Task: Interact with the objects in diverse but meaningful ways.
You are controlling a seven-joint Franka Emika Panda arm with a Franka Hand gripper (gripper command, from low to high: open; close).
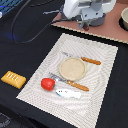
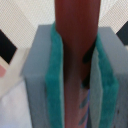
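In the wrist view my gripper (image 2: pixel 75 80) is shut on a dark red-brown sausage stick (image 2: pixel 75 30), which stands between the teal pads (image 2: pixel 53 75). In the exterior view the gripper (image 1: pixel 87 22) is at the back, over the edge of a pink board; the sausage shows as a small red-brown tip under it. A red round tomato (image 1: pixel 47 83) lies on the striped placemat (image 1: pixel 102 95), with a small white-and-blue oblong piece (image 1: pixel 67 92) just beside it. A yellow-orange ridged bread slab (image 1: pixel 13 78) lies on the dark table at the exterior view's left, off the mat.
A beige plate (image 1: pixel 73 68) sits mid-mat. An orange-handled knife (image 1: pixel 90 61) and an orange-handled fork (image 1: pixel 75 85) lie beside it. A pink board (image 1: pixel 107 31) and a round pot (image 1: pixel 124 17) are at the back right. A black cable (image 1: pixel 20 20) loops at the back left.
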